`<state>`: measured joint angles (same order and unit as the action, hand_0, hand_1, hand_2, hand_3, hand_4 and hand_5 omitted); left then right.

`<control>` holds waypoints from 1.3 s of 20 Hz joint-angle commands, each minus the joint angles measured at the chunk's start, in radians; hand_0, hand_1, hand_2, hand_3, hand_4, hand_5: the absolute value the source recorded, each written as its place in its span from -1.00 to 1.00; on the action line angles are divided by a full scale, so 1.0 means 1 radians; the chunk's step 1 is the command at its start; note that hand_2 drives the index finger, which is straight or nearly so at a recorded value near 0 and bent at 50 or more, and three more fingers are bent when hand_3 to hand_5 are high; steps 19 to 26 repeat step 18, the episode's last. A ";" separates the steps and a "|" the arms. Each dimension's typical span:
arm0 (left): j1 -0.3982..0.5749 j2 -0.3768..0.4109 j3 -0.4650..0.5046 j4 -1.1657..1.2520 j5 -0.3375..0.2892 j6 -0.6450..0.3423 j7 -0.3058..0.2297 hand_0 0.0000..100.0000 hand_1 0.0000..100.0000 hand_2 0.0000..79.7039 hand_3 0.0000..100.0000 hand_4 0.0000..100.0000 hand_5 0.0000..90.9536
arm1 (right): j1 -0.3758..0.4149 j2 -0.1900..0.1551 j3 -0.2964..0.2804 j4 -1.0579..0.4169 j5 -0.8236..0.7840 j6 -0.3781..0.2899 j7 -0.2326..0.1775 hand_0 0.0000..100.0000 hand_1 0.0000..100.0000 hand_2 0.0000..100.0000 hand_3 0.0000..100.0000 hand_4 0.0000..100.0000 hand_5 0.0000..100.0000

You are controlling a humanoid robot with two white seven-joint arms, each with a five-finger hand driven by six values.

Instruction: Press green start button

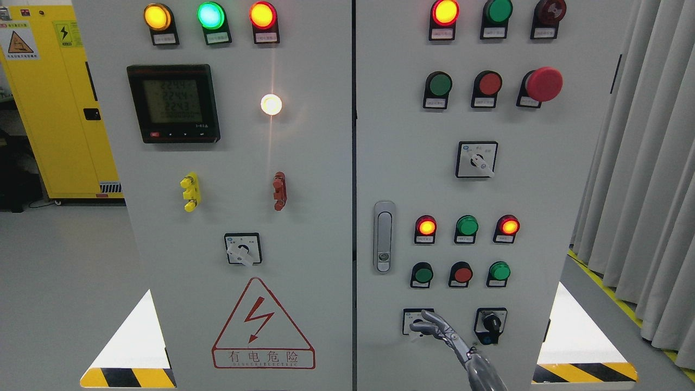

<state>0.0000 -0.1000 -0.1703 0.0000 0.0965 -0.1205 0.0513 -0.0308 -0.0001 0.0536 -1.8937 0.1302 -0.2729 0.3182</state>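
On the grey cabinet's right door [543,217] there are three green push buttons: one in the upper row [437,84] and two in the lower row, a dark one [422,274] and a brighter one [499,271]. My right hand [429,325] comes up from the bottom edge. Its fingers [441,327] are stretched out to the left and hold nothing. The fingertips lie over a white rotary switch [411,321], below the dark green button. The left hand is out of view.
A red button [462,274] sits between the two lower green ones. Red and green lamps [467,225] sit above them. A black rotary switch [491,325] is right of my hand, a door handle [384,236] to the left. Grey curtains [646,163] hang at the right.
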 commanded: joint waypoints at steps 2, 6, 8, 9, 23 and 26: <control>0.006 0.000 0.000 -0.029 0.000 -0.001 0.001 -0.76 0.11 -1.00 -1.00 -1.00 -1.00 | 0.054 0.000 0.017 -0.074 -0.212 0.015 0.010 -0.39 -0.03 -1.00 -1.00 -0.93 -1.00; 0.006 0.000 0.000 -0.029 0.000 -0.001 0.001 -0.76 0.11 -1.00 -1.00 -1.00 -1.00 | 0.063 -0.005 0.019 -0.073 -0.212 0.026 0.012 -0.39 -0.02 -1.00 -1.00 -0.93 -1.00; 0.006 0.000 0.000 -0.029 0.000 -0.001 0.001 -0.76 0.11 -1.00 -1.00 -1.00 -1.00 | 0.065 -0.005 0.019 -0.071 -0.212 0.031 0.012 -0.40 -0.02 -1.00 -1.00 -0.92 -1.00; 0.006 0.000 0.000 -0.029 0.000 -0.001 0.001 -0.76 0.11 -1.00 -1.00 -1.00 -1.00 | 0.065 -0.006 0.019 -0.071 -0.212 0.031 0.012 -0.40 -0.02 -1.00 -1.00 -0.92 -1.00; 0.006 0.000 0.000 -0.029 0.000 -0.001 0.001 -0.76 0.11 -1.00 -1.00 -1.00 -1.00 | 0.075 -0.008 0.019 -0.065 -0.208 0.031 0.012 -0.44 0.00 -1.00 -1.00 -0.89 -1.00; 0.006 0.000 0.000 -0.029 0.000 -0.001 0.001 -0.76 0.11 -1.00 -1.00 -1.00 -1.00 | 0.075 -0.008 0.019 -0.065 -0.208 0.031 0.012 -0.44 0.00 -1.00 -1.00 -0.89 -1.00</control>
